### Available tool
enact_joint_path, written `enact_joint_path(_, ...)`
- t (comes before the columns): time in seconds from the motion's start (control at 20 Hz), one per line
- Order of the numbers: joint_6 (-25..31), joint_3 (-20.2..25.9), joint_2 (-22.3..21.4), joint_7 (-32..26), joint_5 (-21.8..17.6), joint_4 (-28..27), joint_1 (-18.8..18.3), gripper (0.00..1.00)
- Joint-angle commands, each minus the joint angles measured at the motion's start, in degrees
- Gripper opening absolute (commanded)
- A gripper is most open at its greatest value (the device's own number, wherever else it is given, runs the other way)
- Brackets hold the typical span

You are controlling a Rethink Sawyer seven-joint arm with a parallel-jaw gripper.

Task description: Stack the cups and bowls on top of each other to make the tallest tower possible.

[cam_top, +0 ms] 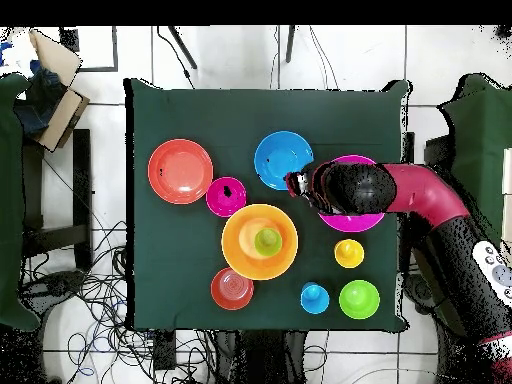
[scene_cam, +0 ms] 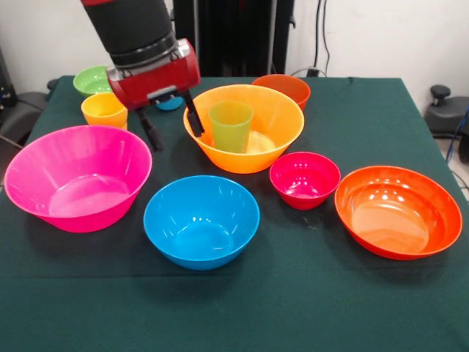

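Note:
A green cup (scene_cam: 231, 125) stands upright inside the big orange bowl (scene_cam: 278, 132) at the table's middle; in the overhead view the cup (cam_top: 267, 240) sits in the bowl (cam_top: 240, 255). My gripper (scene_cam: 172, 125) hangs open and empty just left of that bowl's rim, between it and the big pink bowl (scene_cam: 77, 176). In the overhead view the gripper (cam_top: 295, 183) is at the pink bowl's (cam_top: 348, 223) edge. The yellow-orange cup (scene_cam: 104, 110) stands behind the pink bowl. The blue cup (scene_cam: 170, 103) is mostly hidden behind the gripper. No tower stands.
The medium blue bowl (scene_cam: 201, 220) is at the front middle, with the small magenta bowl (scene_cam: 304, 180) and the wide red-orange bowl (scene_cam: 399, 213) to its right. The small orange-red bowl (scene_cam: 282, 88) and the small green bowl (scene_cam: 91, 79) are at the far side.

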Motion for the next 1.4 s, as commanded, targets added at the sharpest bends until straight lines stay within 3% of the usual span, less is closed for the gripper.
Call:
enact_joint_path(0.05, -3.58, -3.99, 5.19, -7.07, -5.93, -3.18, 2.14, 1.00)
enact_joint_path(0.15, -2.01, -2.78, 6.16, -9.94, -5.47, -2.75, 1.04, 1.00)
enact_joint_path(0.35, 0.70, -0.40, 3.59, -13.07, -4.42, -0.40, -1.51, 1.00)
enact_joint_path(0.8, 9.50, 2.06, 4.54, -25.91, -5.05, -6.50, -4.13, 1.00)
enact_joint_path(0.95, 9.93, 2.32, 4.79, -26.31, -5.46, -6.95, -4.34, 1.00)
enact_joint_path(1.4, 3.62, 0.03, 10.73, -23.39, -10.18, -9.76, -1.40, 1.00)
